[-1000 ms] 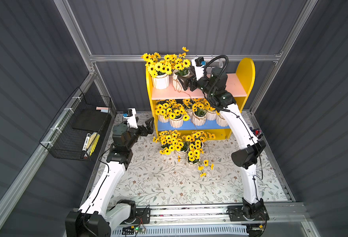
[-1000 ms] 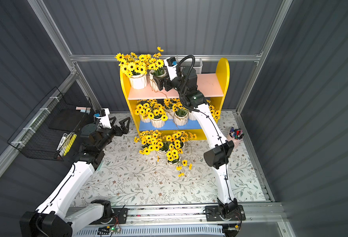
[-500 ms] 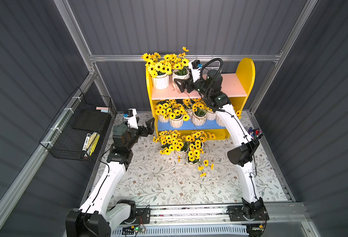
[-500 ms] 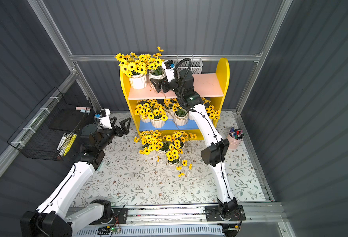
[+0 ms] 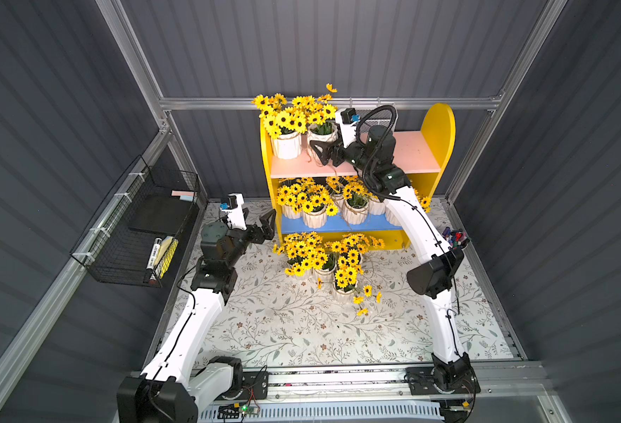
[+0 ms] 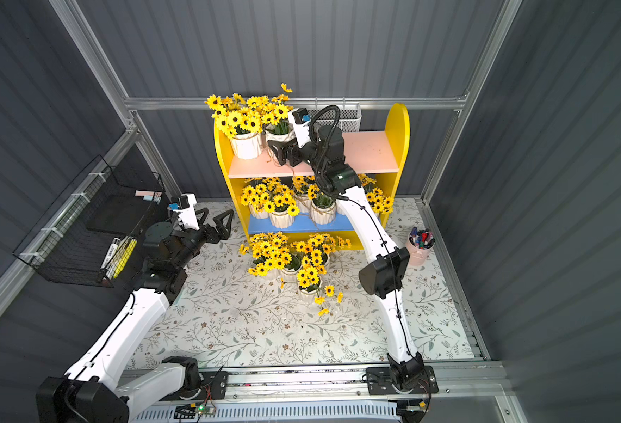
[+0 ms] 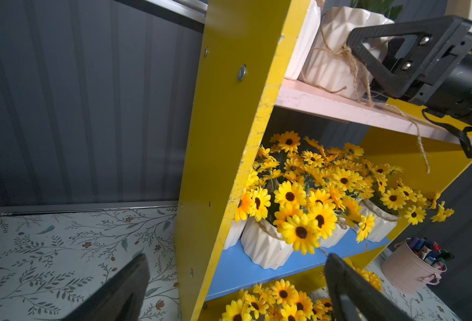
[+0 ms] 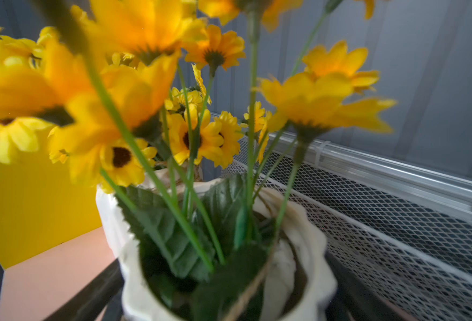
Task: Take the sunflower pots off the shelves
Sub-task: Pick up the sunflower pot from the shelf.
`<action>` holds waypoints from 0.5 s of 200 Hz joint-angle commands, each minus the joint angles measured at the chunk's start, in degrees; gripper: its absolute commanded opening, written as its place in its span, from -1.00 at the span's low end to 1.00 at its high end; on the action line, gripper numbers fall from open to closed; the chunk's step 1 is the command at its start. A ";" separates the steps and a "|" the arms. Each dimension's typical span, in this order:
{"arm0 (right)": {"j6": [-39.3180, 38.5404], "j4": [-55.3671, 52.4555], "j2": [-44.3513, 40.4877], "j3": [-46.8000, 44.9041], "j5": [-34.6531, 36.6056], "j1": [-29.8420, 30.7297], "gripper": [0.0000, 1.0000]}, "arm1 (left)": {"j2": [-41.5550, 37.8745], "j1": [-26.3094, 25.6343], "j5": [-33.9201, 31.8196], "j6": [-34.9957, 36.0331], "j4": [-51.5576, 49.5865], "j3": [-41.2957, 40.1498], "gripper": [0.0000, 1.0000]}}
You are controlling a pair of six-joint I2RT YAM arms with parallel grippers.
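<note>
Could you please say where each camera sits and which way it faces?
Both top views: high overhead, facing down at the shelves; left arm and right arm show.
Left wrist: low, facing the shelves' side panel; left gripper shows.
Right wrist: faces a pot straddled by the right gripper.
Shared: left wrist and top views show that pot.

The yellow-sided shelves are standing upright at the desk's back edge. Two white ribbed pots of yellow flowers are sitting upright at the pink board's left end. Several are crowding the blue board, and more are clustering on the desk just before the shelves.
</note>
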 commanded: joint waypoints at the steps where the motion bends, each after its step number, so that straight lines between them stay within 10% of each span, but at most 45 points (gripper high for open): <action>1: -2.62 2.57 -5.12 -4.00 1.09 0.50 0.44 | -1.25 0.38 1.14 0.12 0.95 -0.65 0.99; 61: -4.33 4.74 -15.03 -18.10 2.29 0.04 0.38 | -1.38 0.38 1.36 1.38 1.17 -0.75 0.99; 100: -3.06 6.86 -20.25 -26.26 2.29 -1.26 0.87 | -1.30 0.38 1.41 1.68 1.18 -0.71 0.99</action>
